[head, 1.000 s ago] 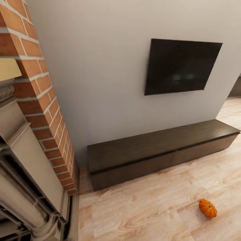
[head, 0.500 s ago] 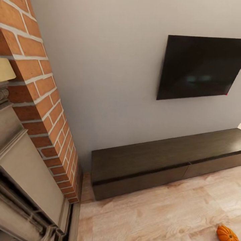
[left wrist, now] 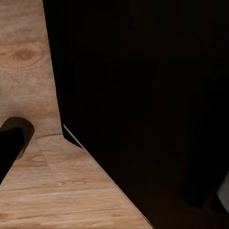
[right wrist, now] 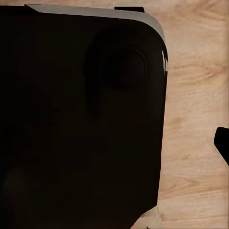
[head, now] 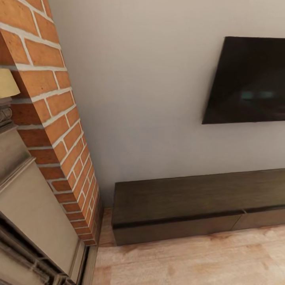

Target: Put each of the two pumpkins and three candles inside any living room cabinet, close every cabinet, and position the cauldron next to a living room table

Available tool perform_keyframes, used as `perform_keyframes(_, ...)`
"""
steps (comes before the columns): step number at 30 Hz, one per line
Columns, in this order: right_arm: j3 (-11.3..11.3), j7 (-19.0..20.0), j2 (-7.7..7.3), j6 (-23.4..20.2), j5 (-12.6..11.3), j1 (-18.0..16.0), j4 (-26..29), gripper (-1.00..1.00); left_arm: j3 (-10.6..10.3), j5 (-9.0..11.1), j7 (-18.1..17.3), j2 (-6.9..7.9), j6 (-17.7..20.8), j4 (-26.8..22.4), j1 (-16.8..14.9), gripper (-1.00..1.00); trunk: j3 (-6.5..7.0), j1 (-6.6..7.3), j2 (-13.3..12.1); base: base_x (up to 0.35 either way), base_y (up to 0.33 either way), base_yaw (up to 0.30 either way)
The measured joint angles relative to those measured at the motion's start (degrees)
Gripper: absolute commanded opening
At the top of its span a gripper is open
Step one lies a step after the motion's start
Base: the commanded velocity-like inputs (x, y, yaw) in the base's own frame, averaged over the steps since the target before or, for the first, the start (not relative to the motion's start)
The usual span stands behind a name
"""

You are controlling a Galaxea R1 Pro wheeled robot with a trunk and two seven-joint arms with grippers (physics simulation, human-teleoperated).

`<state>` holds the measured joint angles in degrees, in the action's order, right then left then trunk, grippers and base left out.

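Gripper states cannot be told: wrist views give dark robot bodywork over light wood plank floor [left wrist: 28,62], head view the long low dark brown wood cabinet [head: 190,198], fronts shut, under a black wall screen [head: 253,79] beside red brick chimney [head: 51,118]; orange pumpkin seen earlier now out of frame.

The head view is evenly and softly lit, with no hard shadows; the pale wall [head: 150,99] is slightly grainy. The black screen [head: 249,83] carries a faint bluish reflection. Brick edges at upper left lean from wide-angle distortion. Both wrist views are mostly black, blurred shapes against bright floor [left wrist: 28,62].
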<state>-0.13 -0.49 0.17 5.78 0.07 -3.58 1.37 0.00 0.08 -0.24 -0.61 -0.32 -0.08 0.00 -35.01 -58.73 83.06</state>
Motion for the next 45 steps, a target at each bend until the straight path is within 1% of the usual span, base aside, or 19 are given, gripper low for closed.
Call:
perform_keyframes(4, 0.04, 0.01, -0.01, 0.01, 0.01, 0.0, 0.0, 1.0, 0.0, 0.0, 0.04, 0.0, 0.0, 0.0, 0.0, 1.0, 0.0, 0.0, 0.0, 0.038, -0.187, 0.005)
perform_keyframes(15, 0.2, 0.02, -0.01, 0.03, 0.19, 0.0, 0.0, 1.0, 0.0, -0.06, 0.15, -0.01, 0.0, 0.0, 0.0, 1.0, -0.01, 0.01, 0.0, 0.116, -0.311, 0.009)
perform_keyframes(22, 0.14, -0.05, 0.05, 0.09, 0.13, -0.01, -0.01, 1.0, 0.0, -0.09, 0.19, 0.0, 0.0, 0.0, 0.0, 1.0, -0.26, 0.01, 0.0, 0.143, -0.321, 0.218)
perform_keyframes(31, -0.04, 0.26, -0.25, -0.03, 0.01, 0.0, 0.0, 1.0, -0.01, 0.0, 0.09, -0.2, 0.03, -0.56, -0.01, 1.0, -0.35, 0.0, 0.0, 0.028, -0.063, 0.03)
perform_keyframes(32, 0.02, 0.26, -0.25, -0.05, 0.04, 0.0, 0.0, 1.0, -0.03, -0.03, 0.07, -0.17, 0.05, -0.91, -0.01, 1.0, -0.35, -0.01, 0.0, 0.001, -0.002, 0.001)
perform_keyframes(33, 0.15, 0.23, -0.28, -0.29, 0.21, -0.07, 0.28, 1.0, -0.06, -0.18, 0.14, 0.27, 0.25, -3.21, -0.04, 1.0, -0.34, -0.01, 0.0, 0.001, -0.001, 0.001)
perform_keyframes(34, 0.3, 0.17, -0.35, -0.89, 0.42, -0.21, 1.11, 1.0, -0.17, -0.5, 0.23, 1.14, 0.76, -7.87, -0.22, 1.0, -0.33, -0.01, 0.0, 0.0, 0.0, 0.0)
perform_keyframes(35, 0.81, -0.09, -1.48, -7.0, 7.24, -0.66, 6.66, 1.0, -7.08, -2.33, -1.22, 1.64, 11.97, -16.98, -1.43, 1.0, -0.34, 0.0, 0.0, 0.0, 0.0, 0.0)
perform_keyframes(36, 0.84, -0.11, -1.58, -7.57, 9.59, -0.59, 7.77, 1.0, -9.23, -2.66, -2.38, 1.32, 13.64, -18.09, -8.56, 1.0, -0.33, -0.01, -0.01, 0.0, 0.0, 0.0)
perform_keyframes(37, 0.81, -0.17, -1.54, -8.14, 18.03, -0.61, 8.86, 1.0, -13.5, -2.96, -10.84, -0.39, 15.76, -19.66, -15.76, 1.0, -0.33, -0.01, -0.01, 0.0, 0.0, 0.0)
perform_keyframes(38, 0.78, -0.19, -1.54, -8.21, 19.69, -0.61, 9.02, 1.0, -13.89, -3.03, -13.45, -1.3, 16.23, -20.0, -18.8, 1.0, -0.33, -0.01, -0.01, 0.0, 0.0, 0.0)
perform_keyframes(39, 0.78, -0.19, -1.53, -8.23, 20.33, -0.6, 9.09, 1.0, -13.98, -3.1, -14.72, -1.56, 16.53, -20.12, -17.24, 1.0, -0.33, -0.01, -0.01, 0.0, 0.0, 0.0)
perform_keyframes(40, 0.78, -0.2, -1.52, -8.28, 21.42, -0.61, 9.25, 1.0, -14.2, -3.16, -17.17, -2.03, 17.28, -20.24, -17.13, 1.0, -0.35, 0.0, -0.01, 0.0, 0.0, 0.0)
perform_keyframes(41, 0.79, -0.21, -1.51, -8.33, 22.38, -0.62, 9.5, 1.0, -14.23, -3.08, -19.65, -2.5, 18.14, -20.38, -19.27, 1.0, -0.33, 0.0, -0.01, 0.0, 0.0, 0.0)
perform_keyframes(42, 0.8, -0.21, -1.5, -8.36, 23.22, -0.63, 9.75, 1.0, -14.32, -3.1, -22.13, -3.04, 18.91, -20.45, -20.7, 1.0, -0.33, 0.0, -0.01, 0.0, 0.0, 0.0)
perform_keyframes(43, 0.79, -0.22, -1.5, -8.37, 23.63, -0.63, 9.86, 1.0, -14.38, -3.16, -23.39, -3.35, 19.24, -20.46, -21.43, 1.0, -0.34, -0.01, -0.01, 0.0, 0.0, 0.0)
perform_keyframes(44, 0.8, -0.22, -1.5, -8.38, 24.4, -0.63, 10.07, 1.0, -14.4, -3.12, -25.72, -3.96, 19.71, -20.53, -22.76, 1.0, -0.33, 0.0, -0.01, 0.0, 0.0, 0.0)
perform_keyframes(45, 0.8, -0.22, -1.5, -8.39, 25.19, -0.63, 10.25, 1.0, -14.44, -3.18, -26.89, -4.23, 19.88, -20.55, -23.51, 1.0, -0.34, -0.01, -0.01, 0.0, 0.0, 0.0)
